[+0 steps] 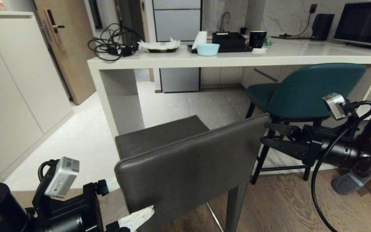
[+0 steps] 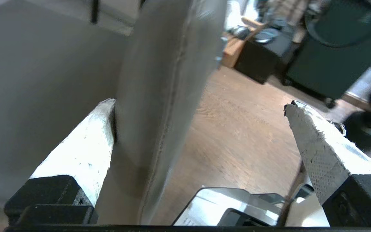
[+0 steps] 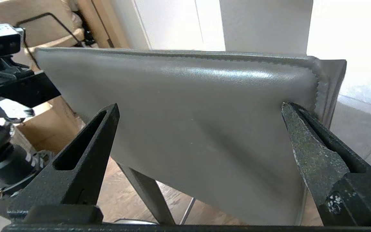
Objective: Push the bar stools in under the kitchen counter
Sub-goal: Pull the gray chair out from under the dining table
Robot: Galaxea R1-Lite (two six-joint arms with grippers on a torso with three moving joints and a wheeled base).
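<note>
Left gripper (image 1: 129,201): we find it at the left end of the dark grey leather stool's (image 1: 185,161) flat back, white-wrapped fingers (image 2: 85,148) spread wide. In the left wrist view the edge of the back stands between them, one finger lying against the back's face, the other well clear over the wood floor (image 1: 285,206). Nothing is clamped.

Right gripper (image 1: 264,135): we note black fingers (image 3: 85,154) spread wide, tips at the right end of the same back. The right wrist view shows the rear face of the back filling the gap, one tip just at its stitched corner; we cannot tell whether it touches.

Dark grey leather stool: nearest us, seat toward the kitchen counter (image 1: 237,59), standing out from it on the floor, not under the top.

Teal stool (image 1: 301,90): curved back, thin black legs, to the right and further off, its seat already partly beneath the countertop.

Kitchen counter: long white top on white slab panels. On it we list a tangle of black cable (image 1: 111,43), a plate with white paper (image 1: 161,46), a pale blue bowl (image 1: 208,49), a black tray (image 1: 233,48), a black mug (image 1: 257,38) and a microwave (image 1: 364,24) at the far right.

Tall white cabinet (image 1: 14,83): at left, beside a wooden door (image 1: 64,48).
</note>
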